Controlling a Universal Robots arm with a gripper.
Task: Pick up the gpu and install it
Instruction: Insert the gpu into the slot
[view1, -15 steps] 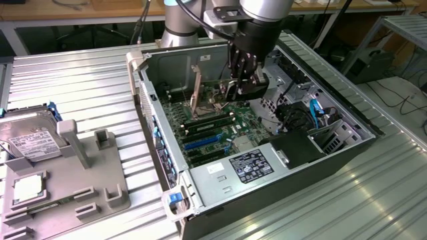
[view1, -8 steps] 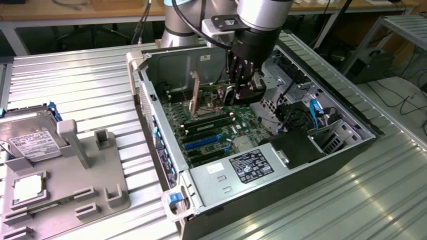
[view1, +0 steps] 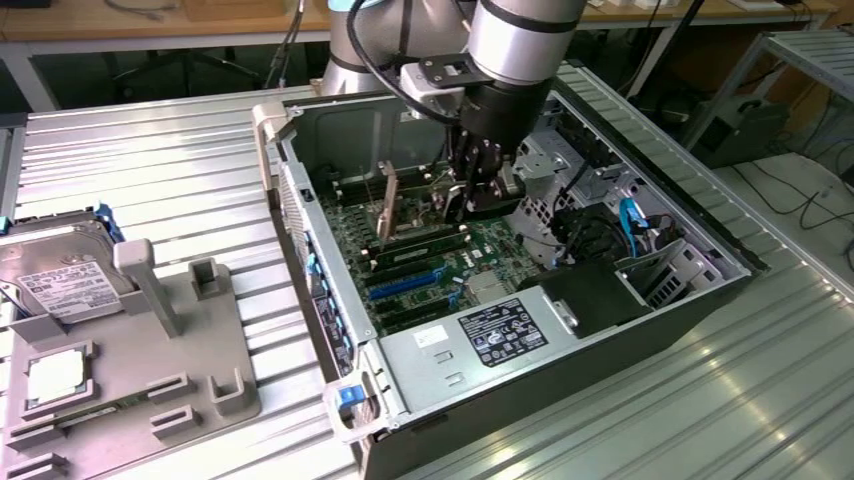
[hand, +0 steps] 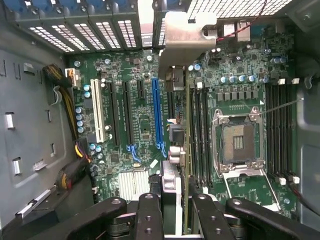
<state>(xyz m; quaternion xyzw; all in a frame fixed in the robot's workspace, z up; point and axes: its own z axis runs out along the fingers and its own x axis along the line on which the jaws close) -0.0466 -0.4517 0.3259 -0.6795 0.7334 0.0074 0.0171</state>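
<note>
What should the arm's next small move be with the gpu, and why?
Probably a slight sideways shift toward the long blue slot before lowering. In the wrist view the gripper grips the gpu edge-on above the motherboard, and its edge appears offset from that slot, on the CPU socket side.

Your arm (view1: 523, 40) reaches down from above, with the wrist pointing almost straight down. Your gripper (view1: 470, 200) hangs vertical, and its two dark fingers (hand: 149, 215) are drawn in on either side of the gpu (hand: 182, 37), clamping its edge.
</note>
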